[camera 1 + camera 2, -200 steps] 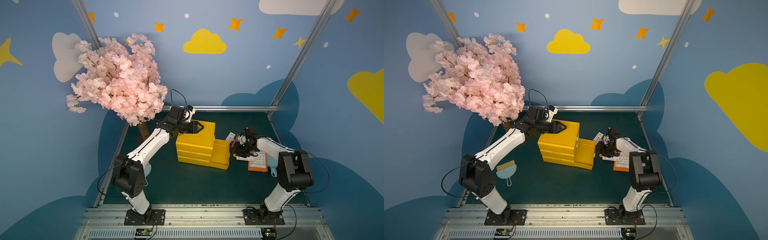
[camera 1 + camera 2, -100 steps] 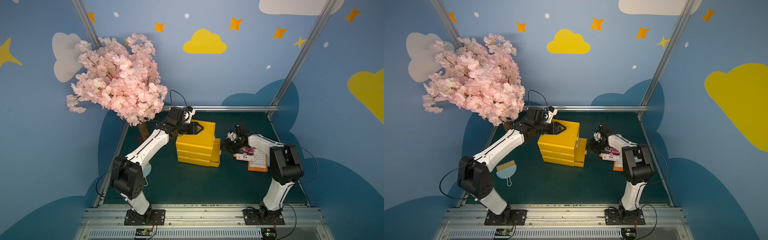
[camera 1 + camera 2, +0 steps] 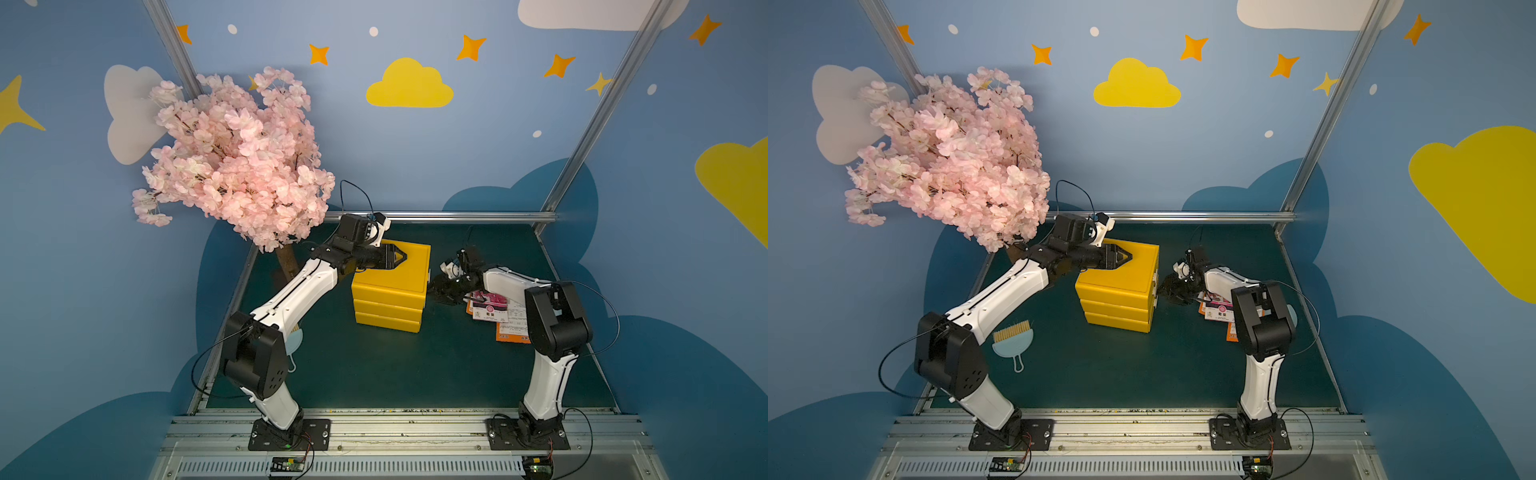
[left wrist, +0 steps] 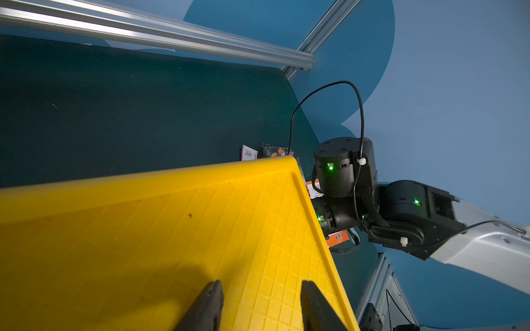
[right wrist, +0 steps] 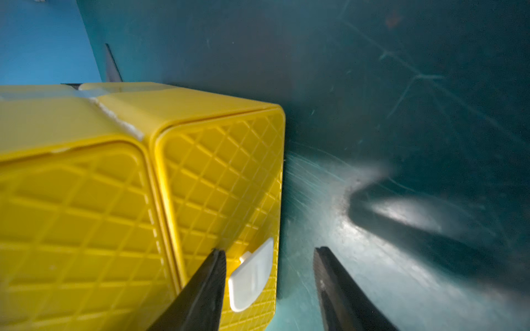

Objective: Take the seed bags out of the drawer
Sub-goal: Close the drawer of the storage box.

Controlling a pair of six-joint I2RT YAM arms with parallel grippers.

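Observation:
The yellow three-drawer cabinet (image 3: 390, 291) (image 3: 1117, 295) stands mid-table with every drawer pushed in flush. My left gripper (image 3: 401, 258) (image 4: 261, 289) rests open on the cabinet's ribbed top (image 4: 172, 229) with nothing between its fingers. My right gripper (image 3: 436, 289) (image 5: 269, 250) is open at the front of the lowest drawer. Its fingers straddle the white handle (image 5: 251, 276) without clamping it. Several seed bags (image 3: 490, 307) (image 3: 1217, 311) lie on the mat right of the cabinet, partly under my right arm. Inside the drawers nothing shows.
A pink blossom tree (image 3: 237, 166) overhangs the back left, its trunk (image 3: 286, 259) behind my left arm. A pale blue dustpan (image 3: 1013, 343) lies front left. Aluminium rails (image 3: 440, 217) and blue walls bound the green mat (image 3: 374, 374).
The drawer that stuck out to the right a second ago is now pushed in flush, with my right gripper following it leftward. Its jaws have opened slightly. My left gripper has stayed put.

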